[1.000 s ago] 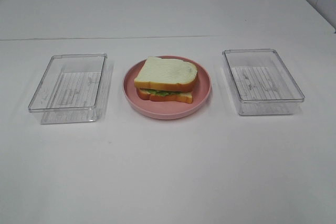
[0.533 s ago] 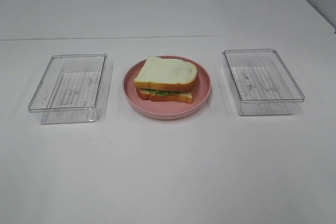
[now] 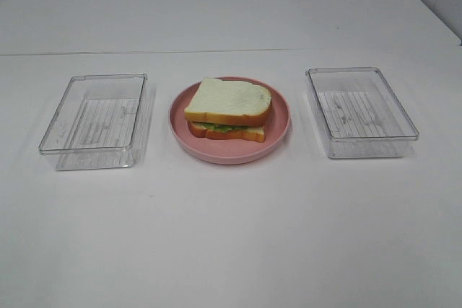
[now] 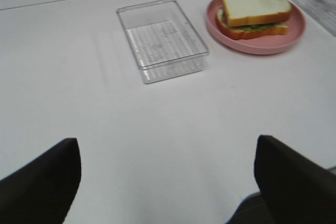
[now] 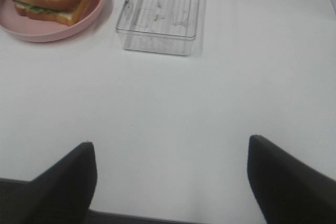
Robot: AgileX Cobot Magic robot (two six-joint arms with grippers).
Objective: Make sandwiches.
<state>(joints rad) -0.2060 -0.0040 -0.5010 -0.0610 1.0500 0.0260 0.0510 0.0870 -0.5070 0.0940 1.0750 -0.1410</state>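
You see both claws spread wide with nothing between them: left gripper [image 4: 168,182] and right gripper [image 5: 170,182], dark matte fingers over the smooth white table [image 3: 231,236]. Farther up, at frame centre of the high view, the sandwich [image 3: 229,109] lies on a round pink plate [image 3: 278,131]: soft white slices, orange-brown crust, ruffled green lettuce at the edge. Clear rectangular trays flank it, left tray [image 3: 95,120] and right tray [image 3: 359,111], ribbed floors.

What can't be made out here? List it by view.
- Sandwich filling, all views: top slice covers it; only a lettuce edge shows.
- Left gripper, left wrist view: fingers cut off by the frame edge.
- Right gripper, right wrist view: likewise.
- Both arms: outside the high view.
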